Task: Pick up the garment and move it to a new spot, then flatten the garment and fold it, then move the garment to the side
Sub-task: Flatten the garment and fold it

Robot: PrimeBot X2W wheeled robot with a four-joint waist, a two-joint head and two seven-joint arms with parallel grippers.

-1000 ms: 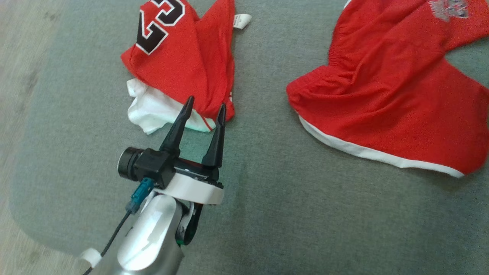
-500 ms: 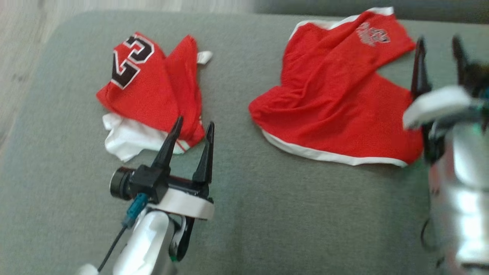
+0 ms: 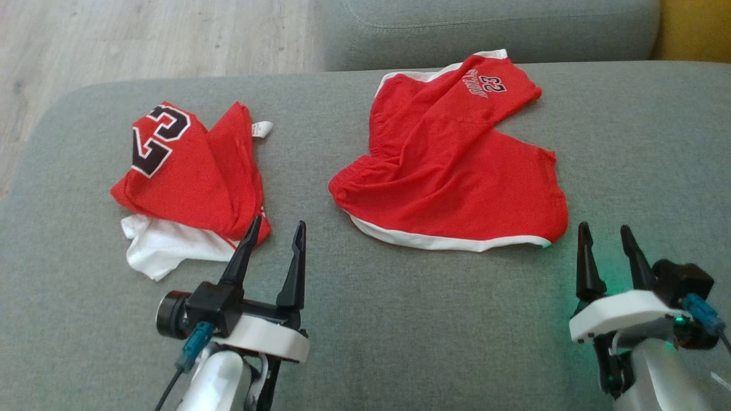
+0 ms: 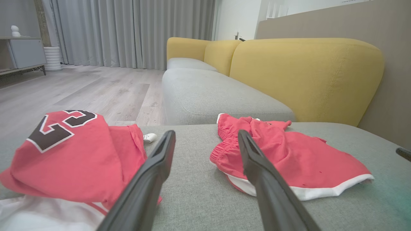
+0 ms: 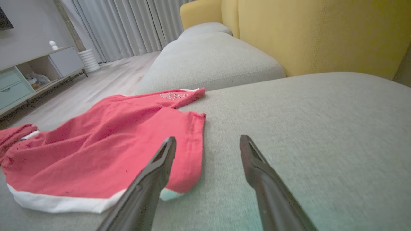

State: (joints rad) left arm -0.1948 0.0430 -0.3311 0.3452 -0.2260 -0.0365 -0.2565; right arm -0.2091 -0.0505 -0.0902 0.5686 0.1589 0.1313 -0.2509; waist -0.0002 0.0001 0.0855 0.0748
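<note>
Two red garments lie on the grey sofa seat [image 3: 400, 319]. A crumpled jersey [image 3: 183, 177] with a black "23" and a white layer under it is at the left. Red shorts [image 3: 451, 171] with a white hem are spread in the middle. My left gripper [image 3: 277, 221] stands open just in front of the jersey's near corner, fingers empty; its wrist view shows the left gripper [image 4: 206, 134] between the jersey [image 4: 74, 154] and the shorts [image 4: 289, 157]. My right gripper [image 3: 604, 227] is open and empty by the shorts' near right corner. In its wrist view the right gripper [image 5: 208, 138] points past the shorts [image 5: 106, 150].
A second grey seat [image 3: 485, 28] adjoins the far edge, with a yellow backrest [image 4: 305, 73] behind it and to the right. Wooden floor [image 3: 143, 40] lies beyond the seat's left and far-left edges. Bare cushion stretches right of the shorts and along the front.
The head camera has swung up and right, so the whole picture has shifted. My right gripper has come into view at the lower right. The garments lie as before.
</note>
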